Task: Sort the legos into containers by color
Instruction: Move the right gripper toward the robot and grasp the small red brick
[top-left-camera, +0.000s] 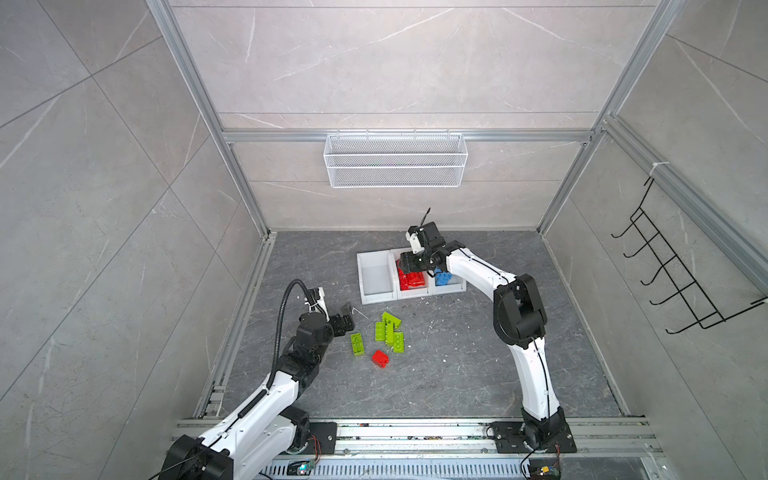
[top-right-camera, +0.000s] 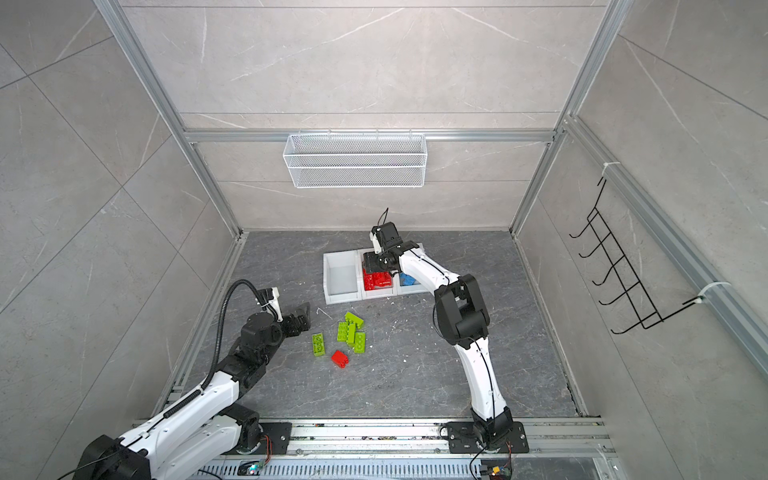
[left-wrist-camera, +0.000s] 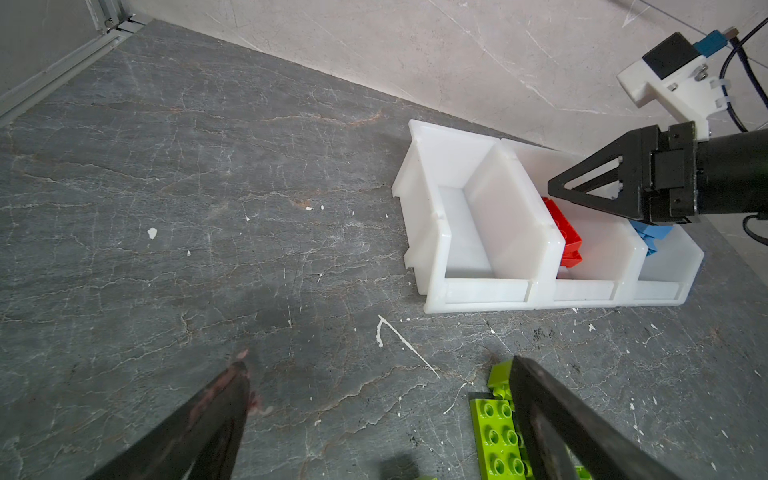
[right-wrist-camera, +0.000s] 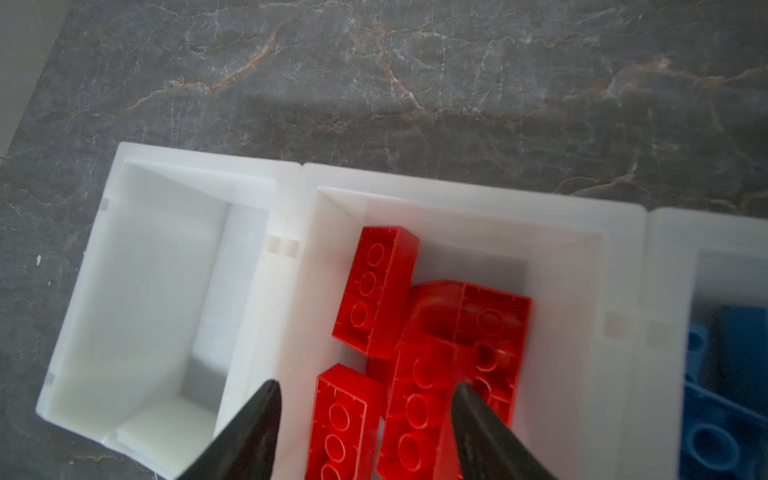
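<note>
R gripper (right-wrist-camera: 365, 385), jaws apart over mid bin (right-wrist-camera: 457, 195), seems mid-drop; next: grab loose red brick (top-left-camera: 380, 358). L gripper (left-wrist-camera: 378, 363) jaws apart too.

The left arm (top-left-camera: 257, 411) and right arm (top-left-camera: 528, 374) wear glossy white shells between matte black joints. A ribbed black hose (top-left-camera: 279, 328) arcs along the left one; a thin black cable (top-left-camera: 544, 378) lines the right. The right hand (right-wrist-camera: 365, 390) and left hand (left-wrist-camera: 378, 365) have tapered black fingers (left-wrist-camera: 548, 419); a white screwed bracket (left-wrist-camera: 681, 91) bears a blue plug (left-wrist-camera: 717, 41).
</note>
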